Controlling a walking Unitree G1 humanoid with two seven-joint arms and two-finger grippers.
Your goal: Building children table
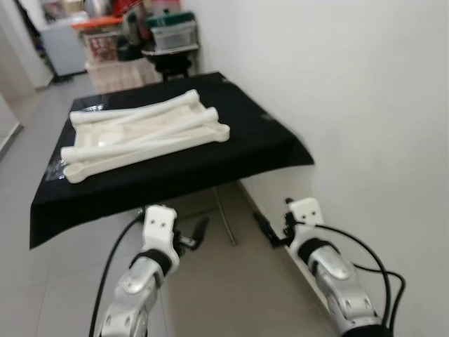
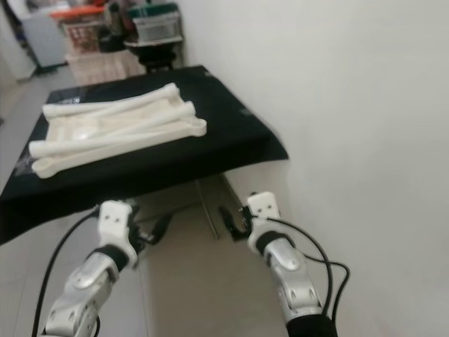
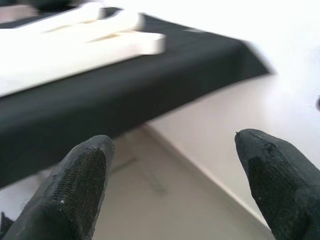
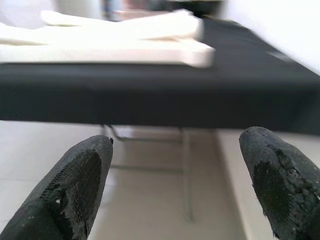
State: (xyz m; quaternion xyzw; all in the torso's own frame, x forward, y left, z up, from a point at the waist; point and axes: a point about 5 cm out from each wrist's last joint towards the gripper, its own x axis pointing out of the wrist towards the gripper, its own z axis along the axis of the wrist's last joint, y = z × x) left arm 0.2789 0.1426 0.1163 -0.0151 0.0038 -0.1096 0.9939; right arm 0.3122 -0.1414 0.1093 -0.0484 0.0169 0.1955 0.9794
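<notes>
Work surface: a table draped in a black cloth (image 1: 231, 151), set close against a white wall (image 1: 351, 91) on the robot's right. On the cloth lies the white plastic children's tabletop (image 1: 140, 137), flat, with several white table legs (image 1: 133, 112) lying loose across it, roughly lengthwise and crossing each other; one leg (image 1: 144, 149) runs along the tabletop's near edge. All parts sit toward the robot's left half of the cloth, close to the near edge. Both arms are raised in front of the robot, above the level of the tabletop and short of the table. Left gripper (image 1: 198, 232): fingers spread wide apart, holding nothing, pointing toward the cloth's hanging front edge; left wrist view shows both black fingertips (image 3: 75, 190) with open floor between them. Right gripper (image 1: 265, 228): fingers likewise spread, empty, aimed toward the table, under which thin metal table supports (image 4: 185, 170) are visible. Pale tiled floor (image 1: 231, 288) beneath. Cluttered storage boxes (image 1: 112, 45) stand beyond the table's far end.
</notes>
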